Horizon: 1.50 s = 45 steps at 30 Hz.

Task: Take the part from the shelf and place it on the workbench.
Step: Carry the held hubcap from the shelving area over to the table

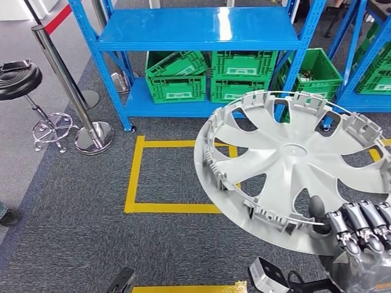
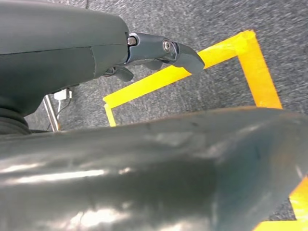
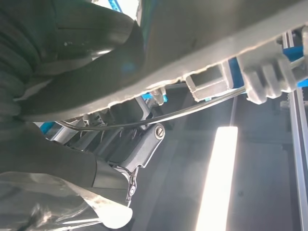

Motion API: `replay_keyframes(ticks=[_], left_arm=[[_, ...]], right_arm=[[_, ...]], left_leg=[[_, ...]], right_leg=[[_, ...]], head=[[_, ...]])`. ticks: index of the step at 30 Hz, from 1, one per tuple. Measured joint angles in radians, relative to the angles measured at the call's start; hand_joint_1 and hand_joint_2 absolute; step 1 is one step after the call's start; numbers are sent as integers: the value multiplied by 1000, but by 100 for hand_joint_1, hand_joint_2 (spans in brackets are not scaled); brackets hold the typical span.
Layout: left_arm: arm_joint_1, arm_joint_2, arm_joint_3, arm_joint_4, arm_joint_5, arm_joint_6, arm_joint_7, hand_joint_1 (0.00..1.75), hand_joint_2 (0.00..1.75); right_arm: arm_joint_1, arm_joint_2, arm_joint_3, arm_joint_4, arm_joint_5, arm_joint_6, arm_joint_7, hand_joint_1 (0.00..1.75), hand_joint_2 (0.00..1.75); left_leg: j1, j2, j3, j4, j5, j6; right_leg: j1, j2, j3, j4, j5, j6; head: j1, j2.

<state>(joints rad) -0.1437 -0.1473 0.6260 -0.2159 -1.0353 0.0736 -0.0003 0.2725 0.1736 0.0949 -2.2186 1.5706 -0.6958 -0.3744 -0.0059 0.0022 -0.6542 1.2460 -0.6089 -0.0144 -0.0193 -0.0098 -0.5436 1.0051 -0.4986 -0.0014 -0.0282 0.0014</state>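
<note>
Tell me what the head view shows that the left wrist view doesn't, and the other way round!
Head view alone: the big grey wheel cover held at its rim by the right hand, the blue shelf with green crates underneath, a black stool and a shiny post.

Left wrist view alone: the left hand up close, its fingers stretched out with nothing in them.

Both: the grey carpet and the yellow tape square on the floor.
</note>
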Motion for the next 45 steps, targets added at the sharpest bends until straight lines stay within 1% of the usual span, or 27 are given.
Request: replay_keyframes(ticks=[1,2,3,4,6,7,10,12,15,16,17,18,20,22,25,28,30,32,34,36,37,38,40,41,42,44,45], left_arm=[[1,0,0,0,0,0,2,0,0],[2,0,0,0,0,0,3,0,0],[3,0,0,0,0,0,4,0,0],[2,0,0,0,0,0,5,0,0],[1,0,-1,0,-1,0,6,0,0],[0,0,-2,0,-1,0,7,0,0],[3,0,-3,0,-3,0,9,0,0],[4,0,-4,0,-5,0,9,0,0],[3,0,-5,0,-8,0,9,0,0],[4,0,-5,0,-8,0,9,0,0],[4,0,-5,0,-8,0,9,0,0],[5,0,-5,0,-9,0,9,0,0],[5,-1,-5,0,-9,0,9,0,0],[3,-1,-6,0,-10,0,9,0,0],[4,0,-6,0,-11,0,9,0,0],[3,4,-6,0,-14,1,9,0,0],[1,6,-7,0,-16,3,11,0,0],[0,6,-9,0,-17,4,13,0,0],[-1,7,-10,0,-18,4,14,0,0],[2,6,-11,0,-18,1,15,0,0],[3,5,-11,0,-18,0,15,0,0],[5,5,-11,0,-18,-2,15,0,0],[6,9,-11,-1,-18,-3,15,0,0],[6,11,-11,-1,-18,-3,16,0,0],[6,12,-11,-2,-18,-3,16,0,0],[8,10,-12,-2,-18,-3,17,0,0],[9,9,-12,-2,-18,-3,18,0,0]], right_arm=[[0,0,0,0,0,0,-2,175,175],[1,0,0,0,0,0,-4,175,175],[1,0,0,0,0,0,-6,175,175],[2,0,0,0,0,0,-7,175,175],[2,0,0,0,0,0,-8,175,175],[1,0,0,0,0,0,-9,175,175],[3,0,0,0,0,0,-7,175,175],[5,0,0,1,0,0,0,175,175],[6,0,0,3,0,0,11,175,175],[7,0,0,4,0,0,13,175,175],[8,0,0,6,0,0,14,175,175],[8,0,0,7,0,0,16,175,175],[8,0,0,8,0,0,24,175,175],[7,0,3,9,0,0,41,175,175],[9,0,11,9,0,0,75,175,175],[7,0,26,9,0,0,97,175,175],[7,-1,37,9,0,0,106,175,175],[6,-3,46,10,0,0,110,175,175],[5,-6,52,12,0,0,110,175,175],[6,-8,53,16,0,0,111,175,175],[7,-9,53,19,0,0,111,175,175],[7,-10,54,22,0,0,111,175,175],[6,-12,55,28,0,0,110,175,175],[5,-13,56,31,0,0,109,175,175],[5,-13,56,33,0,0,109,175,175],[7,-14,58,37,0,0,109,175,175],[8,-14,58,38,0,0,109,175,175]], left_leg=[[3,0,-11,40,-13,-3],[6,0,-5,42,-7,-5],[9,0,19,6,16,-6],[12,0,58,-61,49,-5],[13,-2,124,-188,89,-2],[12,-3,138,-221,96,2],[8,-4,129,-234,104,21],[8,-2,122,-239,116,39],[3,0,104,-240,129,53],[0,0,99,-239,132,55],[-3,1,95,-238,135,56],[-5,0,91,-236,137,55],[-7,0,88,-231,138,54],[-10,0,81,-224,140,48],[-12,0,71,-218,144,48],[-17,0,72,-224,151,56],[-14,4,90,-268,174,67],[-4,12,110,-321,204,72],[3,21,111,-336,215,66],[12,31,105,-331,214,53],[18,36,100,-324,211,44],[27,42,94,-310,206,32],[42,53,76,-266,185,3],[45,56,66,-243,174,-10],[44,59,61,-227,166,-19],[43,66,59,-215,161,-28],[45,64,58,-209,155,-30]], right_leg=[[0,0,-6,1,4,0],[0,0,-12,3,8,1],[0,1,-17,4,12,3],[0,1,-21,6,14,6],[2,2,-29,10,20,15],[4,2,-34,12,24,21],[2,2,-47,14,33,40],[-1,3,-69,52,0,47],[-1,6,-144,232,-102,49],[-1,6,-159,278,-118,49],[0,6,-157,291,-117,48],[1,6,-135,264,-98,45],[3,6,-53,131,-45,37],[7,6,5,28,-24,30],[10,8,10,8,-21,27],[4,7,9,0,-12,34],[5,7,11,-11,-7,38],[8,9,-12,27,-37,40],[1,10,-69,139,-92,49],[-12,9,-109,215,-108,66],[-19,7,-106,204,-90,76],[-27,-1,-83,156,-58,88],[-36,-25,-38,57,-18,111],[-38,-32,-26,37,-14,107],[-36,-32,-28,42,-23,95],[-34,-17,-36,62,-27,63],[-33,-10,-40,66,-25,55]], head=[[0,0],[0,0],[0,0],[0,0],[0,0],[1,0],[2,0],[3,0],[7,0],[7,0],[7,0],[7,0],[7,0],[6,0],[4,0],[2,0],[2,0],[4,0],[7,0],[8,0],[8,0],[8,0],[11,0],[13,0],[12,0],[4,0],[-1,0]])
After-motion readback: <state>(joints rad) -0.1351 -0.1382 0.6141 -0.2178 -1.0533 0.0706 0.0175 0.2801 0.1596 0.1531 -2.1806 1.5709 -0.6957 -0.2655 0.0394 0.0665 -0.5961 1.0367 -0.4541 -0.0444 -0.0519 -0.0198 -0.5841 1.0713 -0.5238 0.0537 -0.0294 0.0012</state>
